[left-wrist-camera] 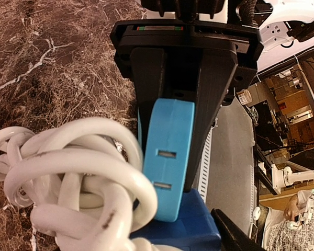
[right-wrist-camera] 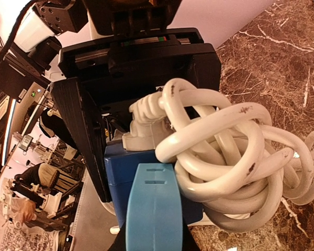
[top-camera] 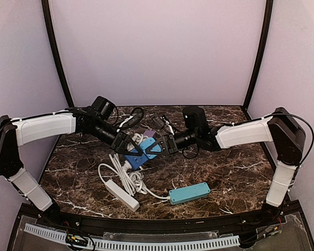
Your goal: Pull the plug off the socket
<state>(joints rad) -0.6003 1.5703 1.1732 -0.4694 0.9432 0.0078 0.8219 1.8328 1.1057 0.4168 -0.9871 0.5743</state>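
A tangled white cable [right-wrist-camera: 225, 151] crowds the blue socket [left-wrist-camera: 170, 151] at the middle of the marble worktop [top-camera: 235, 172]. A white power strip [top-camera: 121, 194] and a teal power strip [top-camera: 189, 193] lie nearer the arm bases. The left hand [left-wrist-camera: 170, 183] is clamped on the socket, a finger on each side. The right hand is not closed on the white plug [right-wrist-camera: 141, 130] seated in the socket; the cable hides one of its fingers, so whether it grips the light blue block of the socket cannot be told.
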